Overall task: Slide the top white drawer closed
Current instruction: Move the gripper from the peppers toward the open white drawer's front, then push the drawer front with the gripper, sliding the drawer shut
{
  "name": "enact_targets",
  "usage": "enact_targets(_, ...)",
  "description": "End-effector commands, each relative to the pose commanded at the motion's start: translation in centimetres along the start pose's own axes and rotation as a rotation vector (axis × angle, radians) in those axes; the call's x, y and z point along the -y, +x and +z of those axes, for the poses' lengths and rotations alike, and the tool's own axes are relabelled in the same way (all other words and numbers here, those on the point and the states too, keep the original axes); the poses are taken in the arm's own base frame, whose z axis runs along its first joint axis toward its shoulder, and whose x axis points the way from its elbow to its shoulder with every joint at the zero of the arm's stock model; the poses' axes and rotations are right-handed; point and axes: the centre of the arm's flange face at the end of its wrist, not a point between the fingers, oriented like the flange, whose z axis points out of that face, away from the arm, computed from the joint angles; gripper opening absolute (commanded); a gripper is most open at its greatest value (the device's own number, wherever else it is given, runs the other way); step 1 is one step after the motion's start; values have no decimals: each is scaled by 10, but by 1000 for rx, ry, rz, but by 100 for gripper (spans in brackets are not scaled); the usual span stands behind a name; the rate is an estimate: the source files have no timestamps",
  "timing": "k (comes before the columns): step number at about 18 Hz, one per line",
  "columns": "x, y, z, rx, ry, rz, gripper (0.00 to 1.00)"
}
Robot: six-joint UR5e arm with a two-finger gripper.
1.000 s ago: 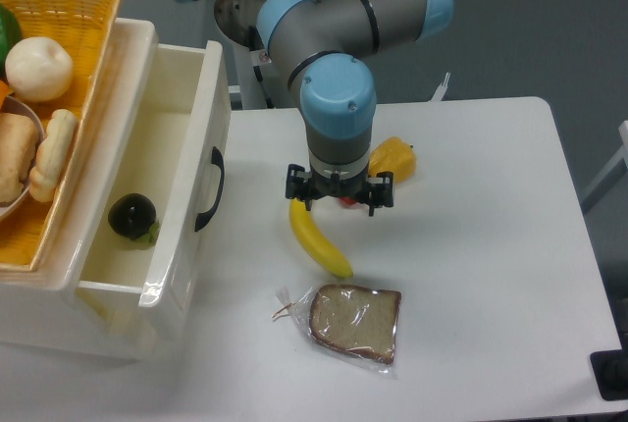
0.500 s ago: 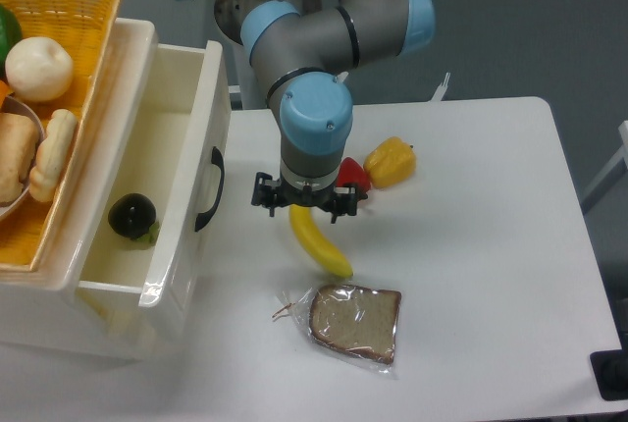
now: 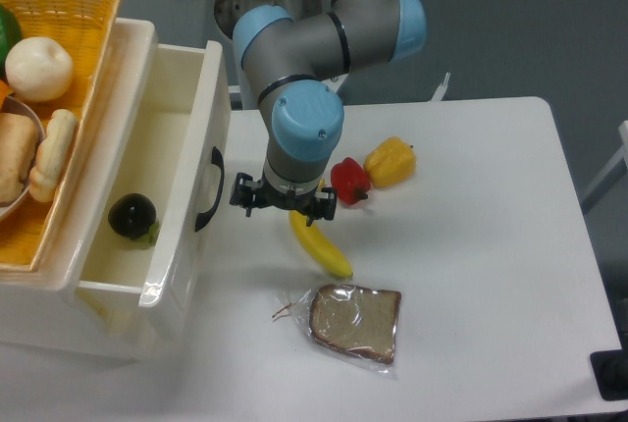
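Note:
The top white drawer [image 3: 192, 147] stands pulled out to the right from the cabinet, its glossy cream front facing the table with a black arched handle [image 3: 209, 189]. A dark round fruit [image 3: 131, 216] lies inside it. My gripper [image 3: 283, 198] hangs over the table just right of the drawer front, a short gap from the handle. Seen from above, its fingers show at either side of the wrist, spread wide open. Nothing visible is held.
A banana [image 3: 322, 242] lies right under and beside the gripper. A red pepper [image 3: 349, 181] and a yellow pepper [image 3: 391, 162] sit behind it. Bagged bread [image 3: 355, 322] lies nearer the front. A wicker basket [image 3: 69, 69] of food sits on the cabinet.
The arm has moved steadily left across the table, from above the peppers toward the drawer front. The red pepper is now uncovered. The drawer has not moved.

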Motion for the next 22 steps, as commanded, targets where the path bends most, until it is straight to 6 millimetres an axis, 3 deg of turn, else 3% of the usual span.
enact_targets(10, 1, 13, -1, -2, -2, 24, 100)
enact_targets(22, 6, 49, 4, -21, -9, 79, 100)
